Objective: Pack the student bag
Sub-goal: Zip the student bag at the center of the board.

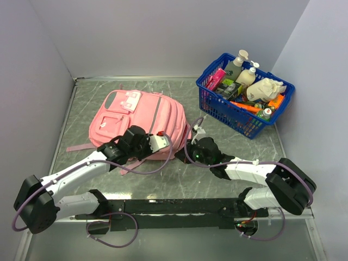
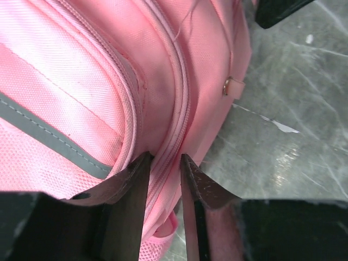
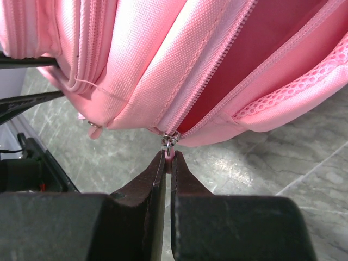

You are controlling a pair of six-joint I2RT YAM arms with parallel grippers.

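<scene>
Right wrist showed the right gripper (image 3: 168, 155), jaws nipped on the backpack's (image 3: 163, 65) zipper pull (image 3: 171, 142); the left gripper's (image 2: 165, 160) jaws were still part open around its seam.

One backpack (image 1: 138, 117), one basket (image 1: 222, 111), two robot arms (image 1: 76, 174) (image 1: 250, 169).
Three pale bottles (image 1: 247, 75) stand in the basket at upper right; its smaller packets (image 1: 225, 87) are too jumbled to count.

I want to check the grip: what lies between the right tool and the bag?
Only the zipper pull, with the right tool shut on it; nothing else separates the tool from the bag. The right wrist view shows this.
</scene>
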